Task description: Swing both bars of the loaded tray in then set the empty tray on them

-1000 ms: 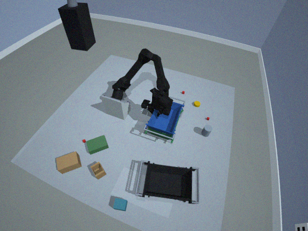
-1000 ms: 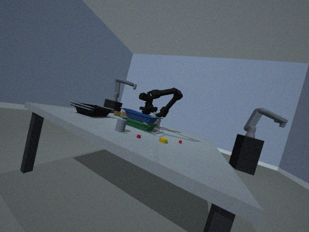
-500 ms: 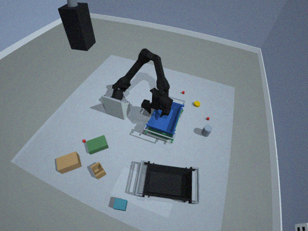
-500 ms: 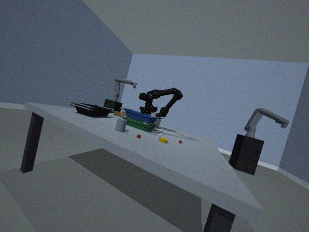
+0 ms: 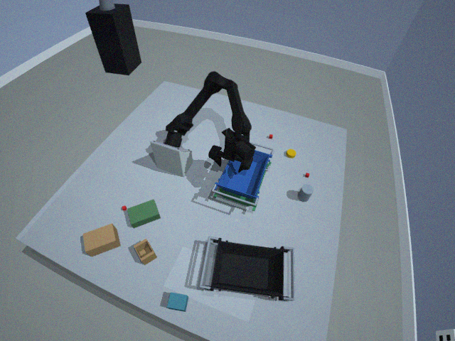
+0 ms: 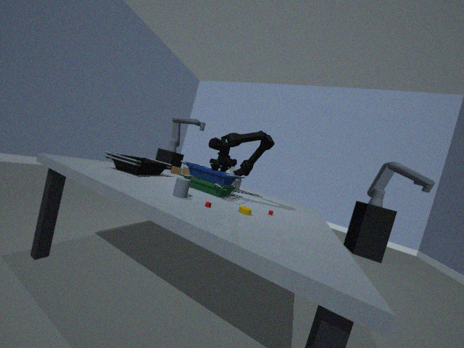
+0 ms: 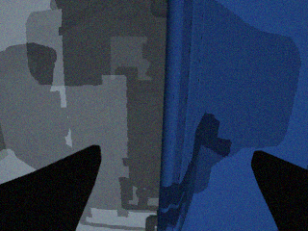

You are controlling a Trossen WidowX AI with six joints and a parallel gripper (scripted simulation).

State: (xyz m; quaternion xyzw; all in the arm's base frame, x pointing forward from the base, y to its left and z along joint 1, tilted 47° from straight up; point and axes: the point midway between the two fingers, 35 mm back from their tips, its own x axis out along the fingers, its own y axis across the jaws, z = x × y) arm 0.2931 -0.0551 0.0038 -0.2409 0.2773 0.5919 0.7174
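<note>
The blue tray [image 5: 240, 180] [image 6: 209, 174] sits above the green tray [image 5: 269, 165] [image 6: 207, 188], not down inside it, and looks roughly level and parallel with it. Wire bars show at the ends of the blue tray. How the green tray's own bars meet its underside is hidden, and so is the load. My gripper [image 5: 230, 167] [image 6: 223, 167] [image 7: 179, 157] is open and empty. Its fingers stand wide apart over one long wall of the blue tray, one on the outer side and one over the inside.
A black tray [image 5: 240, 269] [image 6: 140, 166] with wire bars stands apart. A grey cylinder [image 5: 305, 192] [image 6: 181, 187] and yellow disc [image 5: 291, 153] [image 6: 245, 210] lie beyond the stack. Green block [image 5: 143, 213], tan block [image 5: 101, 239], small open box [image 5: 144, 251] and teal block [image 5: 177, 302] lie elsewhere.
</note>
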